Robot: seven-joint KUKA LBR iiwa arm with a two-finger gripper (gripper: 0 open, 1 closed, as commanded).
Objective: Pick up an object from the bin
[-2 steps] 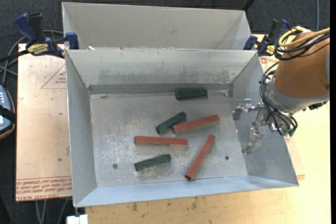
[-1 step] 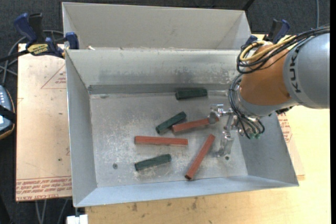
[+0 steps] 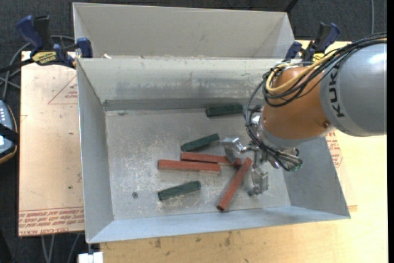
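Observation:
My gripper (image 3: 245,165) is low in the right part of the bin, open. One metal finger (image 3: 232,148) stands up-left and the other finger (image 3: 258,182) down-right of the upper end of a slanting red bar (image 3: 231,189). That bar lies on the floor, running down-left from between the fingers. Two more red bars, a long one (image 3: 188,165) and a shorter one (image 3: 202,158), lie flat just left of the gripper. The shorter one's right end is close to the upper finger.
Three dark green bars lie about: one (image 3: 200,143) above the red ones, one (image 3: 179,190) near the front, one (image 3: 224,110) by the back wall. The orange-covered wrist and cables hang over the bin's right side, near the right wall.

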